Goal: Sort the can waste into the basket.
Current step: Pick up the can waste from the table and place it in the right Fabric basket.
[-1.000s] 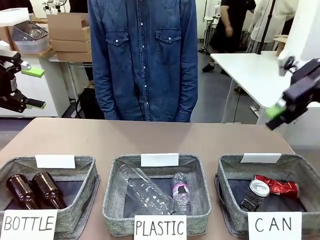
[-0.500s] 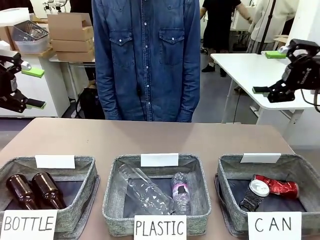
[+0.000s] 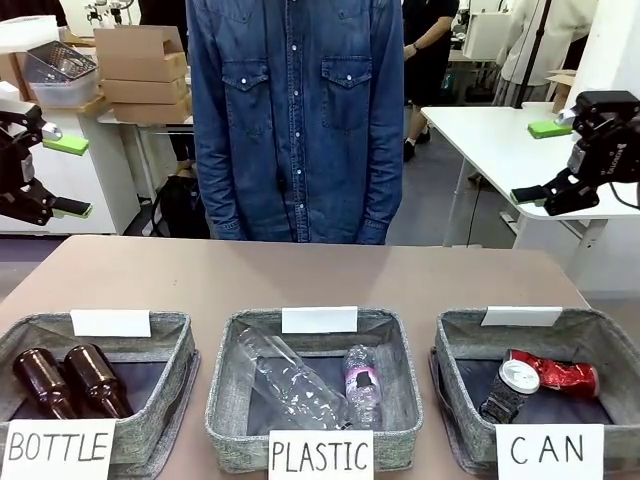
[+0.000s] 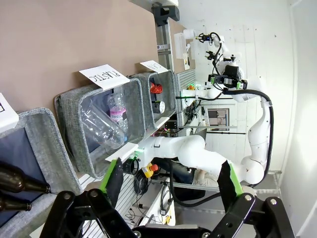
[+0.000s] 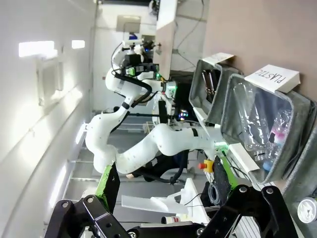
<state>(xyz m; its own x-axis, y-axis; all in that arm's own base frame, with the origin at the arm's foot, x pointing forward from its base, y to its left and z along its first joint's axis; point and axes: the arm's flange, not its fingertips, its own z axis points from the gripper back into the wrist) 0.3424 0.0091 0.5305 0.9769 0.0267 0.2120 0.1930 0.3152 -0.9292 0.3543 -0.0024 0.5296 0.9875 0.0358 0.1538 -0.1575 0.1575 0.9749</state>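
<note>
Cans: red crushed can (image 3: 556,375) and dark can (image 3: 505,391) lie touching inside CAN basket (image 3: 455,345). Left hand (image 3: 62,176), right hand (image 3: 538,162) both spread wide, empty, raised above table (image 3: 300,275).

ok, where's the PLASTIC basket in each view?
Front: PLASTIC basket bottom centre, sign facing camera.
Left wrist: left of centre, rolled sideways, clear bottles inside.
Right wrist: right edge, sideways.
Shared landmark: its white PLASTIC sign.

Three baskets (image 3: 520,345) on tabletop (image 3: 300,275). Two cans: one red (image 3: 556,375), one dark (image 3: 505,392). Two brown bottles (image 3: 70,382). Two clear plastic bottles (image 3: 315,385). Two grippers: left (image 3: 48,176), right (image 3: 545,160).
</note>
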